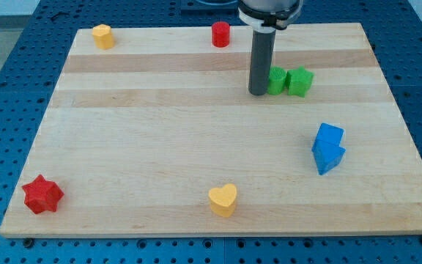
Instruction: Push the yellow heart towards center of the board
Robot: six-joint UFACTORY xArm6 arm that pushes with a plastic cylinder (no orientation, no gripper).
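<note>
The yellow heart (223,199) lies near the view's bottom edge of the wooden board (160,132), a little right of its middle. My tip (258,92) rests on the board in the upper right part, far above the heart. It stands right next to the left side of a green block (275,80).
A green star (300,81) sits just right of the green block. A blue block (328,147) lies at the right. A red star (42,194) is at the bottom left, a red cylinder (220,34) at top centre, a yellow block (103,36) at top left.
</note>
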